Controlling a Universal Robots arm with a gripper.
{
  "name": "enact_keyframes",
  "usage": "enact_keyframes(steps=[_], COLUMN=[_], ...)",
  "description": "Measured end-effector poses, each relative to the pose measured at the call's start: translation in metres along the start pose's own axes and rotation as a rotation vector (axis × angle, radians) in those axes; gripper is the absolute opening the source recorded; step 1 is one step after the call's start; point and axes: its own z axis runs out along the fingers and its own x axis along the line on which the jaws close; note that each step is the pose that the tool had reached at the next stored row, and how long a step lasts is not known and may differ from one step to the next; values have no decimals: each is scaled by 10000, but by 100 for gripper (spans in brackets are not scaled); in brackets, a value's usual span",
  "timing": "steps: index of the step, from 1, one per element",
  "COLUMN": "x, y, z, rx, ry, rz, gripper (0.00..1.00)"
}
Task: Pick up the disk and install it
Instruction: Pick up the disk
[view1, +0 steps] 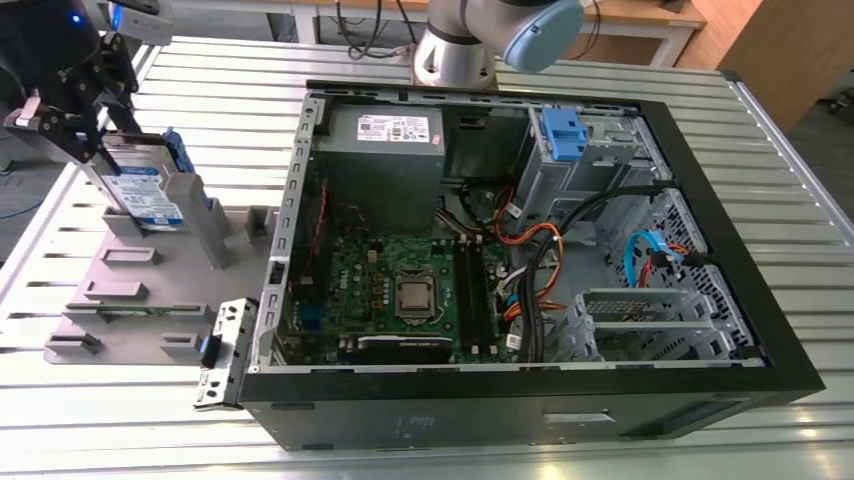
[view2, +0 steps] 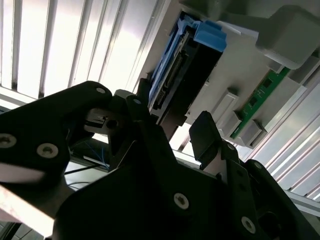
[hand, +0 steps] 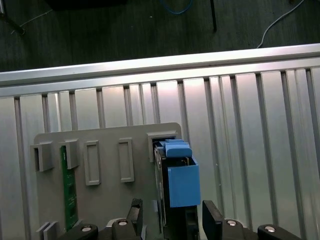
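The disk (view1: 144, 195) stands on edge in a slot of the grey holder plate (view1: 134, 290) at the exterior view's left, its white-and-blue label showing and its blue carrier frame round it. My gripper (view1: 107, 150) is at its upper end. In both wrist views the disk (hand: 182, 185) (view2: 190, 75) lies between the two black fingers (hand: 210, 222), with small gaps at the sides. The gripper (hand: 170, 220) (view2: 172, 117) is open around the disk.
An open computer case (view1: 801, 380) lies at the exterior view's right, with motherboard, cables and a drive bay with a blue bracket (view1: 563, 135). A green memory stick (hand: 70, 185) stands in the holder plate. The arm's base (view1: 467, 40) is behind the case.
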Motion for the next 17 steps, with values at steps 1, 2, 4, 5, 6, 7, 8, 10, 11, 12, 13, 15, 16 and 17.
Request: enact_keyframes(steps=[1, 2, 4, 5, 6, 7, 8, 10, 11, 12, 13, 15, 16, 17], x=[1, 1, 1, 1, 1, -1, -5, -15, -21, -27, -29, -29, -30, -31], y=[-1, -1, 0, 0, -1, -1, 0, 1, 1, 2, 3, 3, 2, 3], z=[11, 15, 14, 15, 16, 17, 19, 18, 19, 19, 19, 15, 7, -5], rx=[1, 0, -2, -2, -1, 2, 3, 0, 1, 1, 0, 0, -2, -1], ry=[1, 1, 2, 2, 2, 0, -1, 1, 0, 0, 0, 2, 2, 1], rz=[-1, 0, 0, 0, 0, 0, 1, 0, 0, 0, 0, -2, -1, -1], gripper=[59, 59, 59, 59, 59, 59, 59, 59, 59, 59, 59, 59, 59, 59])
